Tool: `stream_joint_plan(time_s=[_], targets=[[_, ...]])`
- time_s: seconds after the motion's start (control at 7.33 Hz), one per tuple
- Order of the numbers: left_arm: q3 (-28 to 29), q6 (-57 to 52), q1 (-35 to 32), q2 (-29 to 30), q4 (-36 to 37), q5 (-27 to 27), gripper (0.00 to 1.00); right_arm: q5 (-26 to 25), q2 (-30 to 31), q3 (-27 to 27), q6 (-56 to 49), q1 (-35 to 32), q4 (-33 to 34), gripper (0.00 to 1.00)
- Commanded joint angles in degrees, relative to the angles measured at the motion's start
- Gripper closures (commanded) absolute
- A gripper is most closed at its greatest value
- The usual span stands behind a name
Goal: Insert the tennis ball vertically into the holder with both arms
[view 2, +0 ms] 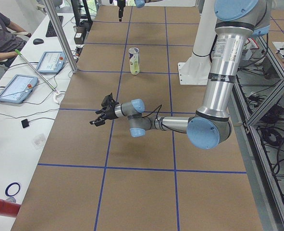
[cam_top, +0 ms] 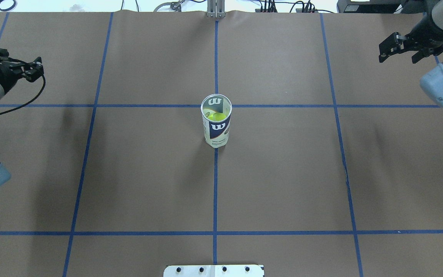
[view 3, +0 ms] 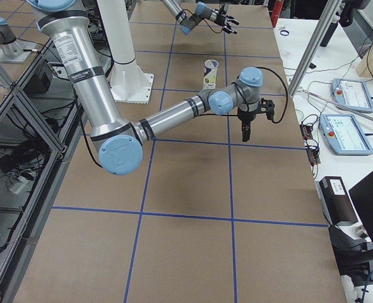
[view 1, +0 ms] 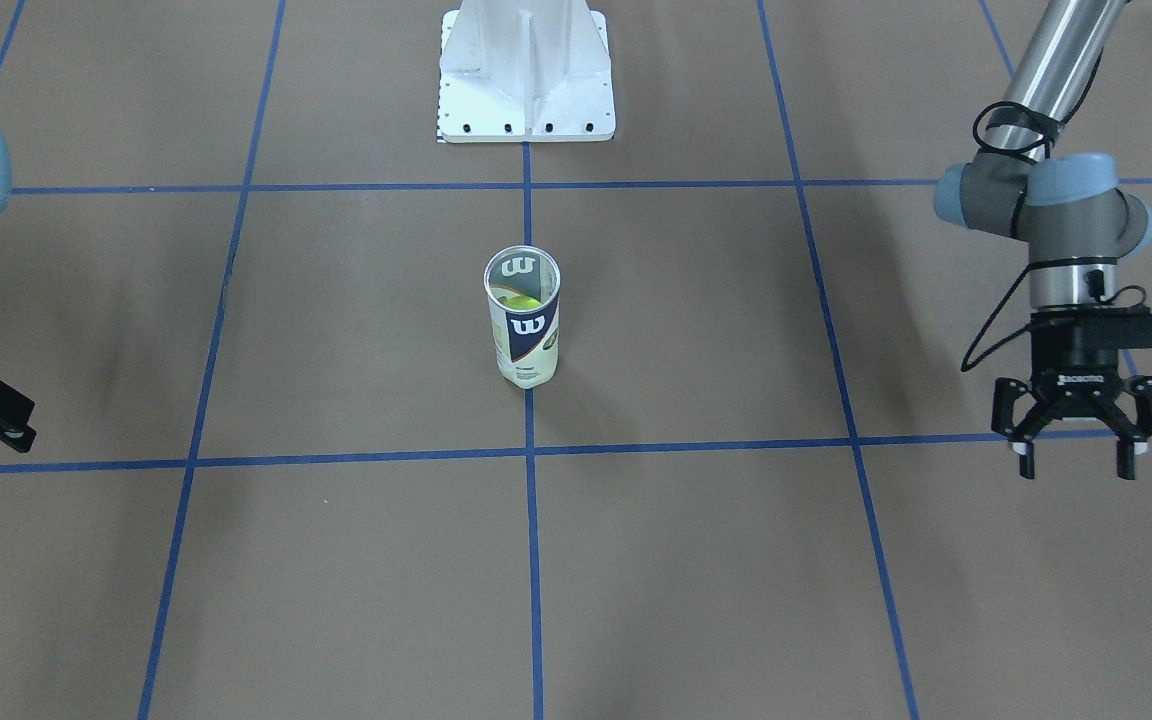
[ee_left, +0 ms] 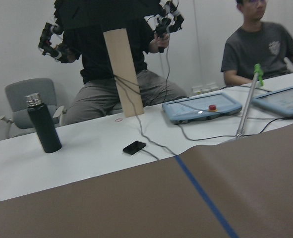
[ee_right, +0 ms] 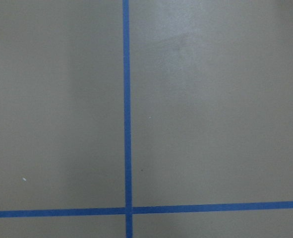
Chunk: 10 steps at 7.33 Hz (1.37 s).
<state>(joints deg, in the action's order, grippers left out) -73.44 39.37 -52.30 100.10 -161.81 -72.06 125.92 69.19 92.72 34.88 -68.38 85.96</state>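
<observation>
The holder point(view 1: 524, 335), a clear tube with a white and navy "W" label, stands upright and open-topped at the table's middle; it also shows in the overhead view point(cam_top: 217, 129). A yellow-green tennis ball point(cam_top: 216, 114) lies inside it, seen through the top point(view 1: 521, 297). My left gripper point(view 1: 1076, 467) is open and empty, held level far out on my left point(cam_top: 37, 69). My right gripper point(cam_top: 398, 57) is open and empty, pointing down far out on my right point(view 3: 245, 136). Both are well away from the holder. Neither wrist view shows fingers.
The white pedestal base point(view 1: 526, 80) is bolted behind the holder. Blue tape lines point(ee_right: 127, 119) grid the brown table. Beyond the far edge stand a white desk with teach pendants point(view 3: 350, 132), a metal post point(view 2: 60, 33) and seated operators point(ee_left: 258, 42).
</observation>
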Motion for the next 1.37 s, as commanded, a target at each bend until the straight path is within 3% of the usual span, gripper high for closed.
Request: stream_joint_plan(time_s=[0.0, 0.14, 0.27, 0.41, 0.55, 0.82, 0.96, 1.23], targets=[[0.05, 0.09, -9.01, 0.53, 17.25, -15.93, 0.00, 0.02, 0.24, -4.02, -6.81, -2.54, -0.62, 0.01], [-0.38, 0.00, -13.66, 0.79, 23.15, -26.71, 0.00, 0.11, 1.72, -5.26, -7.71, -4.12, -3.23, 0.01], [-1.69, -0.09, -19.71, 0.80, 30.08, -42.66, 0.00, 0.81, 3.30, -6.49, -8.76, -5.53, -6.39, 0.01], [-3.97, -0.52, -24.38, 0.36, 34.67, -53.52, 0.00, 2.82, 4.97, -6.50, -12.52, -7.28, -6.86, 0.01], [-7.30, -0.53, -26.25, -1.30, 39.85, -58.15, 0.00, 5.18, 5.86, -7.28, -13.42, -9.47, -6.60, 0.01], [-19.74, -1.57, -28.12, -4.63, 60.89, -62.14, 0.00, 7.40, 7.53, -9.05, -13.78, -11.07, -6.69, 0.01], [-25.55, -6.80, -28.29, -9.26, 64.13, -62.15, 0.00, 8.01, 8.58, -9.05, -14.22, -13.51, -6.69, 0.01], [-25.97, -20.93, -30.31, -13.78, 64.25, -62.15, 0.00, 8.55, 8.77, -11.05, -17.29, -14.24, -5.29, 0.01]])
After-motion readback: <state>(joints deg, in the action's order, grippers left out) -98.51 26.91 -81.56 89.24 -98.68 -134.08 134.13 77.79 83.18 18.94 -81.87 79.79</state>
